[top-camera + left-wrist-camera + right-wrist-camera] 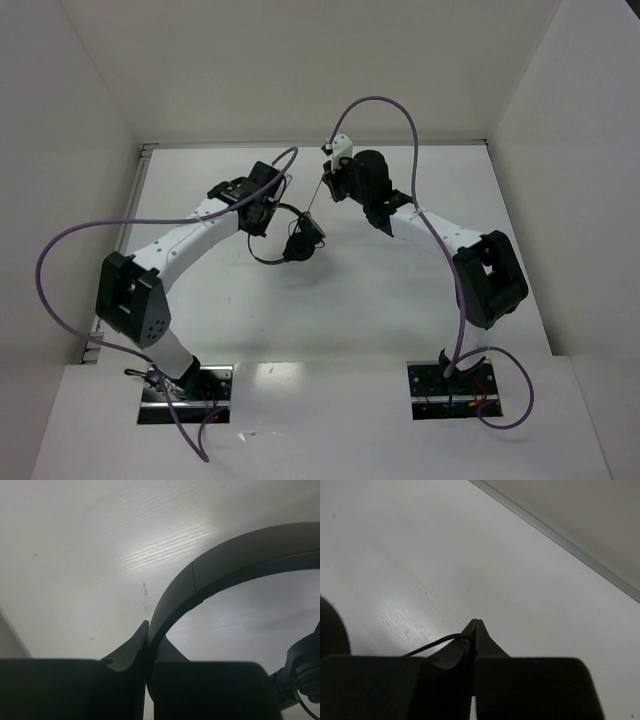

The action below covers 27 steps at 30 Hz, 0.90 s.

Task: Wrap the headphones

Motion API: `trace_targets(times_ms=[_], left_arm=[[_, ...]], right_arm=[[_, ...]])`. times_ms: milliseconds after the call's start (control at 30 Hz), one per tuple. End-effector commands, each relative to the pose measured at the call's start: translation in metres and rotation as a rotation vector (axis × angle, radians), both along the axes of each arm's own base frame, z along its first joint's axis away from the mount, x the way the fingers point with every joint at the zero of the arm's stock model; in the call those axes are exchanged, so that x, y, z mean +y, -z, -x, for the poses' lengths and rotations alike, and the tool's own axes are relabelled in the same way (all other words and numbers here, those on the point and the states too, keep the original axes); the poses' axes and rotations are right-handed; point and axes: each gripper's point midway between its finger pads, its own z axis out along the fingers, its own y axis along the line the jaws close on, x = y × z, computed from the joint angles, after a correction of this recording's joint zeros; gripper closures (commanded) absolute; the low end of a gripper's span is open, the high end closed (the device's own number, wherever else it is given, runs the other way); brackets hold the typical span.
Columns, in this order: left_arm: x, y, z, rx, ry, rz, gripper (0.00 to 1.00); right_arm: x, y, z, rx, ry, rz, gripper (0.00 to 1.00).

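The black headphones (290, 240) hang above the table's middle, ear pads bunched at the lower right of the arched headband. My left gripper (268, 213) is shut on the headband (225, 560), which arcs up and right from the jaws in the left wrist view; an ear cup (305, 665) shows at the right edge. My right gripper (333, 178) is shut on the thin dark cord (432, 644), which leaves the jaws to the left in the right wrist view. In the top view the cord (315, 198) runs taut from the right gripper down to the ear pads.
White walls enclose the table on three sides, with a metal strip (300, 146) along the back edge. Purple arm cables (385, 105) loop above both arms. The table surface (330, 310) is white.
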Motion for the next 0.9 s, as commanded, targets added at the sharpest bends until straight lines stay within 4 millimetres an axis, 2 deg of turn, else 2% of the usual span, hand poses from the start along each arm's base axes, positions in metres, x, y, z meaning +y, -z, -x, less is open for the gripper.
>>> trace_targets(times_ms=[0, 133, 233, 300, 433, 500, 533, 600, 633, 700, 767, 800, 833, 867], left_arm=[[0.029, 0.003, -0.016, -0.023, -0.098, -0.204, 1.0], [0.041, 0.023, -0.028, -0.027, -0.163, -0.309, 1.0], [0.044, 0.029, -0.042, -0.076, -0.207, -0.344, 1.0], [0.035, 0.04, -0.055, -0.108, -0.226, -0.314, 1.0], [0.019, 0.048, -0.083, -0.168, -0.261, -0.254, 1.0], [0.016, 0.054, -0.096, -0.207, -0.291, -0.258, 1.0], [0.013, 0.053, -0.103, -0.225, -0.295, -0.244, 1.0], [0.007, 0.058, -0.116, -0.25, -0.334, -0.193, 1.0], [0.011, 0.056, -0.122, -0.254, -0.354, -0.158, 1.0], [-0.001, 0.059, -0.133, -0.251, -0.362, -0.055, 1.0], [-0.012, 0.059, -0.143, -0.27, -0.371, 0.01, 1.0], [-0.023, 0.051, -0.152, -0.282, -0.364, 0.058, 1.0], [-0.028, 0.06, -0.156, -0.264, -0.363, 0.066, 1.0], [-0.028, 0.06, -0.163, -0.256, -0.361, 0.084, 1.0]], right_arm=[[-0.02, -0.049, -0.011, -0.112, 0.054, 0.023, 0.99], [-0.024, -0.052, 0.002, -0.066, 0.046, 0.019, 0.99], [-0.012, -0.045, 0.018, 0.013, -0.01, -0.021, 0.99], [-0.005, -0.049, 0.025, 0.054, -0.035, -0.069, 0.99], [0.007, -0.049, 0.036, 0.147, -0.076, -0.148, 0.99], [0.012, -0.061, 0.038, 0.165, -0.087, -0.199, 0.99], [0.018, -0.056, 0.042, 0.211, -0.106, -0.23, 0.99], [0.024, -0.069, 0.044, 0.236, -0.117, -0.288, 0.99], [0.028, -0.069, 0.045, 0.256, -0.129, -0.313, 0.99], [0.037, -0.073, 0.049, 0.315, -0.149, -0.395, 0.99], [0.046, -0.052, 0.052, 0.423, -0.153, -0.434, 0.99], [0.051, -0.047, 0.054, 0.451, -0.153, -0.444, 0.99], [0.057, -0.043, 0.058, 0.478, -0.164, -0.45, 0.99], [0.056, -0.039, 0.06, 0.495, -0.158, -0.452, 0.99]])
